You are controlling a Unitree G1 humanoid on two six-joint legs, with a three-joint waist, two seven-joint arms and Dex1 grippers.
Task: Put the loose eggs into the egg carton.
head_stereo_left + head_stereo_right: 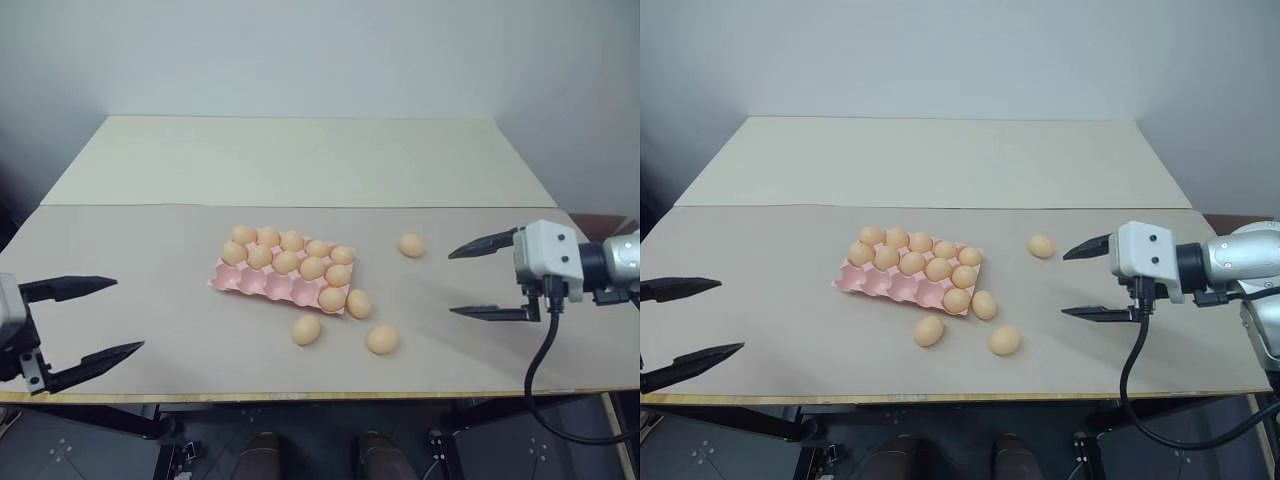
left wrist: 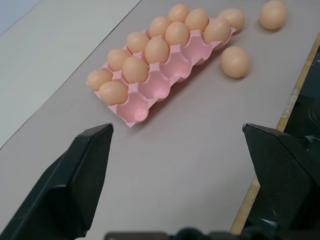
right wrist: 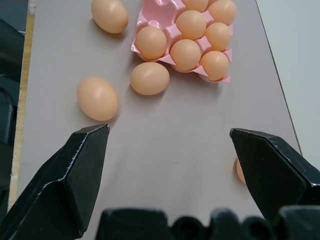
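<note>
While eggs (image 1: 383,340) lie loose, end effectors (image 1: 488,279) hover apart.

Readable text: none on any surface.
Egg carton (image 1: 262,284): plain pink, no label or brand.
Eggs (image 1: 306,329): no stamps or numbers.
Table (image 1: 150,240): bare, no markings or signs.
</note>
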